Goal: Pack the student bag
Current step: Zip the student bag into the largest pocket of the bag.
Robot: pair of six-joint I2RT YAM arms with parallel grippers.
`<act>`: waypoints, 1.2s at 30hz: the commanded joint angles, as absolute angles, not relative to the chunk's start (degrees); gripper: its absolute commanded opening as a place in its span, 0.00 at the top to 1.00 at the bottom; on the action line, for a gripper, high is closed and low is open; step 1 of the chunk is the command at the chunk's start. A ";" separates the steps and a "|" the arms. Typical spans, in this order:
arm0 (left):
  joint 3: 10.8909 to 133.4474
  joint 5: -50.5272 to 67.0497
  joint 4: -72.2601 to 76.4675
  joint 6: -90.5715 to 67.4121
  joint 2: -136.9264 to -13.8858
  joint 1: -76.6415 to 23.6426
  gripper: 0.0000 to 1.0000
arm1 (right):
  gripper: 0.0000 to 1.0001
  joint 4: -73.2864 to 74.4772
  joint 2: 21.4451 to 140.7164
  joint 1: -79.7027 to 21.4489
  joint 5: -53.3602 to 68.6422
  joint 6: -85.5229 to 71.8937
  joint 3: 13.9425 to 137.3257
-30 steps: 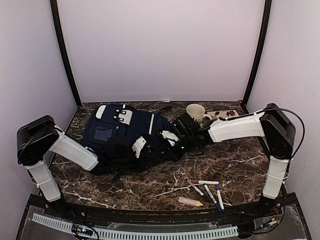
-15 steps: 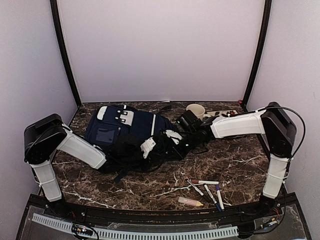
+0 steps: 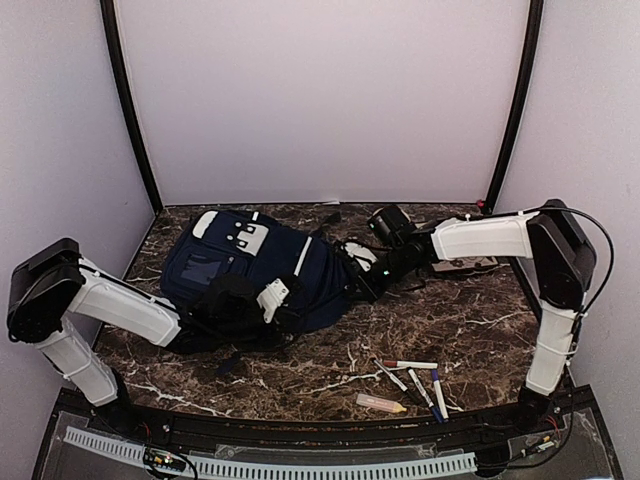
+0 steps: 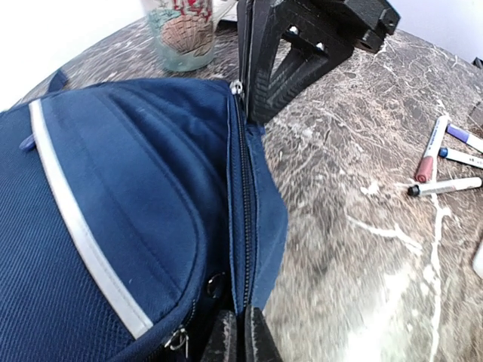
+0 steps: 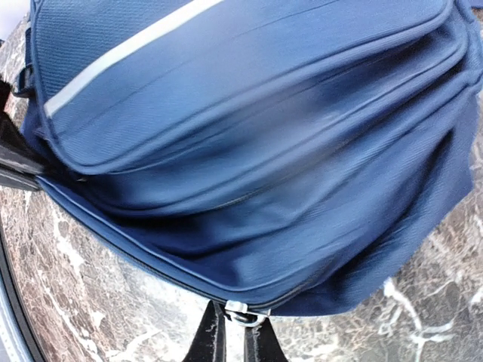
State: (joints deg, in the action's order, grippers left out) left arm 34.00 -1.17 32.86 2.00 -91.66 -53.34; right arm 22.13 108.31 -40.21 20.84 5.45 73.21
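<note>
- Since a second ago, the left arm's elbow has swung back toward the left wall and its jaws have gone from half open to closed. The right wrist has moved farther back and now hides the mug from the top camera.
- The left gripper (image 4: 240, 326) is clenched on the near edge of the backpack (image 3: 235, 265), pinching the fabric right at the zip line.
- The backpack lies flat on the left-middle part of the marble table (image 3: 470, 320), between the two grippers, with its light grey patches toward the far left.
- The right gripper (image 5: 235, 326) is closed on the metal zip pull (image 5: 241, 313) at the backpack's right end.
- In the left wrist view, the mug (image 4: 181, 34) stands on the table beyond that end of the backpack.
- Four markers (image 3: 410, 365) lie near the front right, well apart from the backpack.
- A pale stick (image 3: 380, 403) lies closest to the front edge.
</note>
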 commanded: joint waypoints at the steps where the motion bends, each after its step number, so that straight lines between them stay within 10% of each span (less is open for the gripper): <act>1: 28.82 -4.96 24.23 -2.56 -82.84 -54.32 1.00 | 1.00 22.16 110.31 -37.05 12.25 8.63 75.10; 21: 21.60 -10.65 3.95 -7.99 -58.15 -56.51 1.00 | 1.00 30.36 114.16 -37.61 17.50 22.82 81.37; 28: 27.25 -6.24 9.32 -4.75 -60.57 -59.15 0.58 | 1.00 38.56 113.31 -44.88 22.97 23.80 83.99; 36: 34.17 -2.14 21.87 -0.52 -75.89 -60.29 0.51 | 1.00 43.54 113.16 -48.36 28.98 20.72 87.01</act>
State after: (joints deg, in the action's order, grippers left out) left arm 31.00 -4.91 14.52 -3.22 -69.56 -59.92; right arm 38.65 113.32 -46.96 24.43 22.33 84.71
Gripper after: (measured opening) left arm 0.490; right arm 0.049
